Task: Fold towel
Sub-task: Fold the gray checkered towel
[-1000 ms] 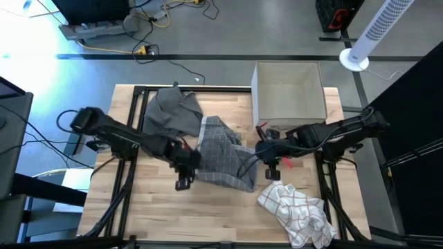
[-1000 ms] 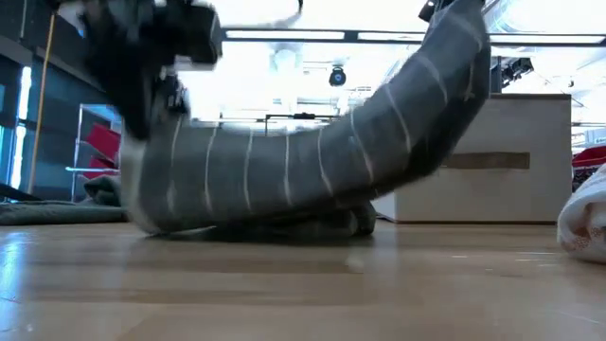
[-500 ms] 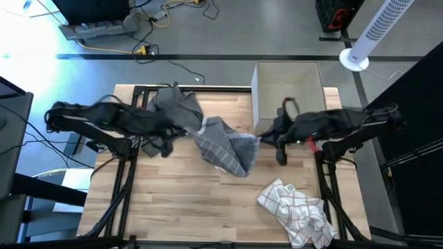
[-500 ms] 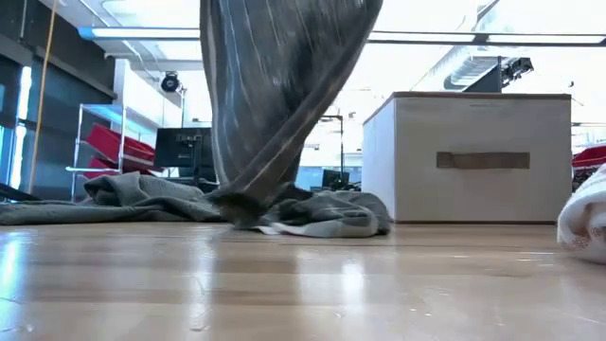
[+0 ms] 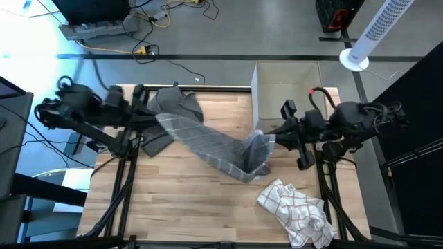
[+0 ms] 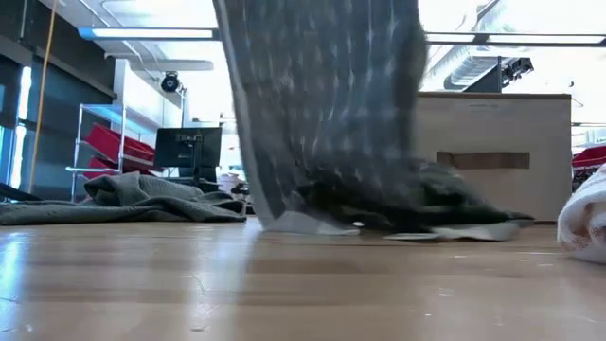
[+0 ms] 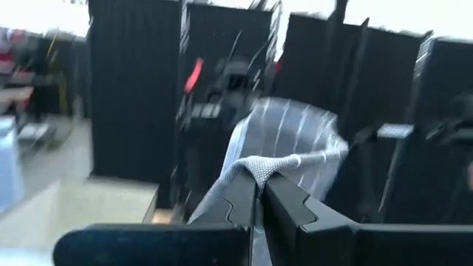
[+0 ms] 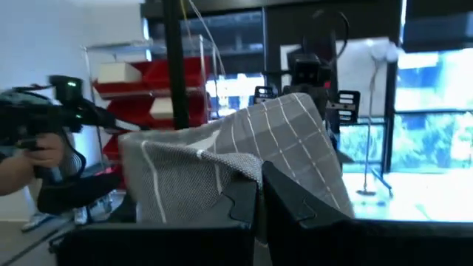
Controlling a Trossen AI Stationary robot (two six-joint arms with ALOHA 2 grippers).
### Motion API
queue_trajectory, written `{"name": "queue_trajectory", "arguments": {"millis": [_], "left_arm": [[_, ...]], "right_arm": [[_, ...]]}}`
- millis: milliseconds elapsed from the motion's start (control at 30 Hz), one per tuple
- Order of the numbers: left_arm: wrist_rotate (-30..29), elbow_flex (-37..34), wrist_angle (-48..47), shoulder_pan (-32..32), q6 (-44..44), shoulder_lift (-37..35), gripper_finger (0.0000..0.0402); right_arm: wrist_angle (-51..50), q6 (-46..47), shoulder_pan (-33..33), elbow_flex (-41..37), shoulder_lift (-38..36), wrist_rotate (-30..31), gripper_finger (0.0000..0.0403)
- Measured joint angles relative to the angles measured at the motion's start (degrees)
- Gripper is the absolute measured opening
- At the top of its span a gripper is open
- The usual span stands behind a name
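Now the arms are spread wide: the left gripper (image 5: 154,116) sits out over the table's left side, the right gripper (image 5: 266,138) near the right side, beside the beige fabric storage box (image 5: 288,90). Half a second ago both were closer in and the grey towel with thin white stripes (image 5: 208,144) hung bunched between them; a second ago they were closer still but clearly apart, on either side of the towel. The towel now stretches as a long diagonal band between the two grips, sagging in the middle. Its lower part drags on the light wooden table (image 5: 173,207), as the low view shows.

Both grippers are clamped down on fabric: the left wrist view shows a towel corner (image 7: 259,168) pinched between closed fingers, the right wrist view the same with a folded edge (image 8: 247,166).

Judgement: this is the spread-out step, with the cloth opened for laying flat; no fold made yet.

Bystanders: a crumpled plain grey cloth (image 5: 169,111) at back left, and a white checked cloth (image 5: 294,211) at front right, both untouched.
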Motion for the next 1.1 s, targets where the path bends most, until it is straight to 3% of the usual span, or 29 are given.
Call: {"name": "queue_trajectory", "arguments": {"millis": [233,433,633,867,1100], "left_arm": [[-0.3,0.0,10.6,-3.2,5.3,-1.0,0.0004],[-5.5,0.0,16.2,-3.6,8.0,-0.9,0.0004],[-6.8,0.0,20.7,-3.6,8.2,-1.4,0.0004],[-0.2,0.0,23.1,-3.7,8.2,-0.5,0.0004],[3.2,0.0,28.2,-8.0,14.1,2.0,0.0004]], "right_arm": [[-1.1,-4.1,2.2,0.0,-1.2,4.9,0.0],[-3.7,-2.6,2.3,0.0,-2.1,7.8,0.0],[3.9,-1.4,2.8,0.0,-2.6,-0.4,0.0],[16.4,0.1,5.5,0.0,-2.5,-12.9,0.0],[19.4,0.6,8.5,0.0,-1.8,-13.9,0.0]]}}
